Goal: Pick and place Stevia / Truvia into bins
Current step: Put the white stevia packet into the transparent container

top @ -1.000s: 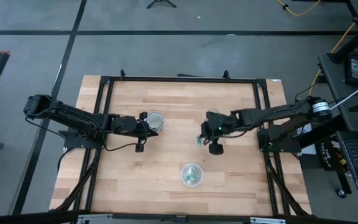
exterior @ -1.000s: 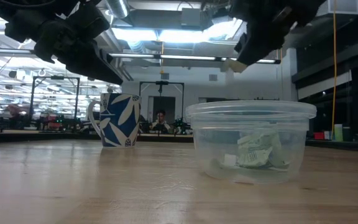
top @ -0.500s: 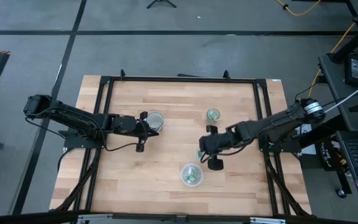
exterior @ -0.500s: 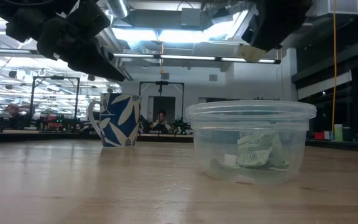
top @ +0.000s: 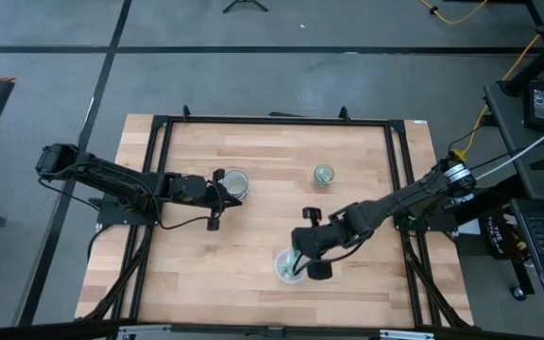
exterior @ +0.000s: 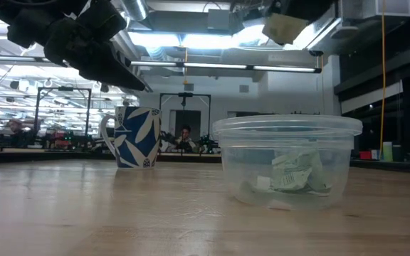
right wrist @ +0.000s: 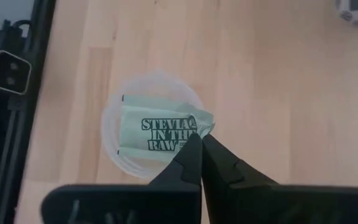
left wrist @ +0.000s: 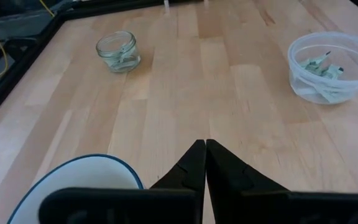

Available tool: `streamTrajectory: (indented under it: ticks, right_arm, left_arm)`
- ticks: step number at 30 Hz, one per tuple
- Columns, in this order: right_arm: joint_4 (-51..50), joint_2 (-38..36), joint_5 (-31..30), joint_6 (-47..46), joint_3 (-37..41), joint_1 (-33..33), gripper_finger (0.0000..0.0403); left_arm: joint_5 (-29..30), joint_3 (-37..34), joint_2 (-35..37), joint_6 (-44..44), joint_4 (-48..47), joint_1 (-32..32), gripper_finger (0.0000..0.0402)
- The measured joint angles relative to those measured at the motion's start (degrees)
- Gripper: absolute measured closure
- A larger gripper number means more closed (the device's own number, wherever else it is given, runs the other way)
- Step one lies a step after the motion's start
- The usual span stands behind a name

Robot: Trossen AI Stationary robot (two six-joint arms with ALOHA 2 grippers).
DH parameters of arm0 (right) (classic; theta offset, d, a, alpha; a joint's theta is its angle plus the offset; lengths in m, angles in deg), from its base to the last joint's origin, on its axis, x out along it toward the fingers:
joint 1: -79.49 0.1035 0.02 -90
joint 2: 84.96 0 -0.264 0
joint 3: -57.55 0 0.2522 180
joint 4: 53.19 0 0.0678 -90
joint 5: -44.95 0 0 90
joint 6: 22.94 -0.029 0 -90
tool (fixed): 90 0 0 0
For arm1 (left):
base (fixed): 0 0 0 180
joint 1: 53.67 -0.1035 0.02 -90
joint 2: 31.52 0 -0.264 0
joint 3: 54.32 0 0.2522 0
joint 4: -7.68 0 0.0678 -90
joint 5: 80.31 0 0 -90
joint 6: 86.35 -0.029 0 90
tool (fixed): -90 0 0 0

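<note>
the right gripper [top: 297,262] hangs over the round plastic tub [top: 285,267] near the front middle of the table [top: 253,161]. its fingers [right wrist: 194,163] are pinched together on one corner of a green and white packet [right wrist: 159,129], printed "stevia in the raw". in the right wrist view the packet sits above the tub's [right wrist: 114,143] open mouth, covering most of it, and in the low view it shows as a pale shape [exterior: 285,27] high above the tub [exterior: 287,162], well clear of the rim. a few crumpled packets [exterior: 292,172] already lie on the tub's floor, also visible in the left wrist view [left wrist: 321,65].

farther back and to the right stands the small glass cup [top: 323,175], with something pale green inside it [left wrist: 118,52]; i cannot tell how many packets it holds.

the left gripper [top: 223,195] waits at the left middle of the table, just beside a white mug [top: 236,181] with a blue leaf pattern [exterior: 135,136]. its fingers [left wrist: 194,169] are pressed together with nothing between them.
</note>
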Motion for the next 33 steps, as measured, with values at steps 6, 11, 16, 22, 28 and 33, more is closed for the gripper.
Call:
streamTrajectory:
  ticks: [6,11,16,22,28,33]
  right_arm:
    - [-5.2,5.8,0.1,0.2,-6.1,0.0,0.0403]
    - [-6.4,6.9,0.2,2.0,-7.1,0.1,0.0403]
    - [-5.3,6.9,2.3,4.2,-7.0,0.6,0.0403]
    - [-2.7,9.4,2.7,7.0,-7.0,1.7,0.0403]
    - [-0.5,12.7,2.7,8.0,-7.0,1.8,0.0403]
    - [1.1,15.1,2.7,8.0,-7.0,1.8,0.0403]
  left_arm:
    - [1.1,0.0,0.0,0.0,0.5,0.0,0.0395]
    - [3.1,0.0,0.0,0.0,1.8,0.0,0.0399]
    - [5.2,0.0,0.0,0.0,5.5,0.0,0.0397]
    - [6.1,0.0,0.0,1.6,6.8,0.1,0.0397]
    - [6.0,0.0,0.0,3.5,6.3,1.4,0.0399]
    - [6.0,0.0,0.0,3.6,6.3,3.0,0.0397]
